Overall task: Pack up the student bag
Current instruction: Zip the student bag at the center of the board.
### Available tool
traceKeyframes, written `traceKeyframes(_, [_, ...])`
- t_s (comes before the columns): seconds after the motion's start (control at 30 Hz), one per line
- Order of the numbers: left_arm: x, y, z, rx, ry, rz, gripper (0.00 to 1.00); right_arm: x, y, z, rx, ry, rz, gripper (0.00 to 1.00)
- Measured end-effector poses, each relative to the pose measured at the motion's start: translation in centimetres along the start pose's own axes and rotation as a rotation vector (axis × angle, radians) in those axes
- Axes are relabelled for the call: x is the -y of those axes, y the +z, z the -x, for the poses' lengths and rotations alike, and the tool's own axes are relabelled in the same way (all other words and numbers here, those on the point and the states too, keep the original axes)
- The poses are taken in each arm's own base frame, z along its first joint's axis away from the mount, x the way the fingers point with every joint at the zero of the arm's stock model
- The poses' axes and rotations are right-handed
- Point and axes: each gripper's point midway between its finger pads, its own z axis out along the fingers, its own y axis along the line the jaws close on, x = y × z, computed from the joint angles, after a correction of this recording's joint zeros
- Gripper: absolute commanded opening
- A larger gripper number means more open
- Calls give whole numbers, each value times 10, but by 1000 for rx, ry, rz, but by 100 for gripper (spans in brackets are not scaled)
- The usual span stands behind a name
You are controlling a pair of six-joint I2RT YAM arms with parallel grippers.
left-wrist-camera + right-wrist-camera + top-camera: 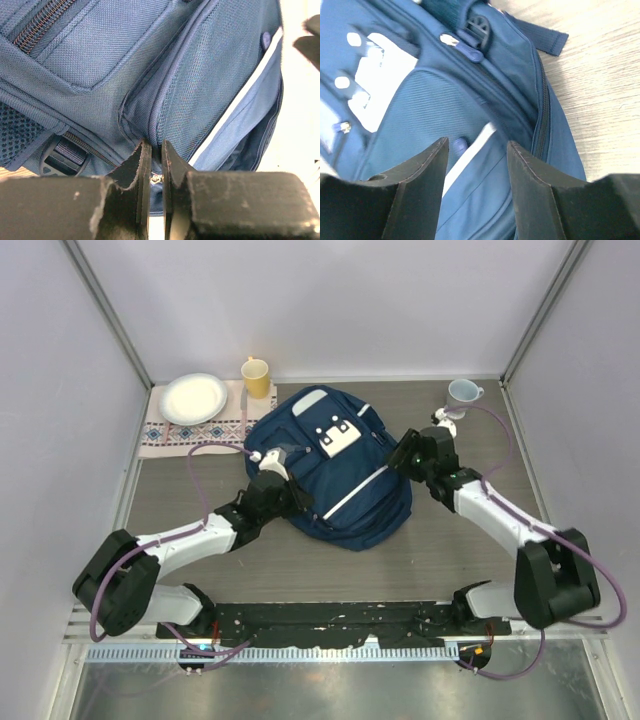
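One student bag point(345, 502), flat, long axis far-left to near-right, left tool point(155, 152) pinching it, right tool point(477, 146) apart.

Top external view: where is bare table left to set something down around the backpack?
Bare grey tabletop lies between the navy-blue fabric backpack and the near edge, and far right between it and the pale mug. Far-left is crowded: white plate, yellow cup, patterned cloth.

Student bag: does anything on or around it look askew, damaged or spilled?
Nothing stands out. The student bag lies flat, angled across the table, with no tear showing; the yellow cup and pale mug stand upright, nothing spilled.
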Motion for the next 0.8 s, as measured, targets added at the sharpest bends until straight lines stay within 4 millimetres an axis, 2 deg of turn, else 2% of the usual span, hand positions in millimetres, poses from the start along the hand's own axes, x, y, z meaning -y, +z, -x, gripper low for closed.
traceKeyframes(0.13, [-1,0,0,7,1,5,7,-23,-45,25,96,-6,93,58])
traceKeyframes(0.17, [-1,0,0,8,2,6,7,-30,-57,27,118,-8,128,59])
traceKeyframes(0.23, [-1,0,0,10,3,8,7,-44,-77,20,133,-27,192,59])
traceKeyframes(0.3, [-1,0,0,10,2,8,7,-60,-90,-6,98,-60,255,58])
traceKeyframes(0.4, [-1,0,0,10,2,8,7,-79,-101,-63,-6,-117,324,54])
traceKeyframes(0.43, [-1,0,0,10,2,8,7,-82,-105,-90,-52,-141,342,52])
traceKeyframes(0.57, [-1,0,0,10,2,8,7,-78,-115,-155,-122,-201,346,51])
traceKeyframes(0.63, [-1,0,0,10,2,8,7,-82,-117,-178,-129,-232,343,50])
traceKeyframes(0.8, [-2,0,0,10,2,9,7,-96,-109,-218,-115,-266,343,45])
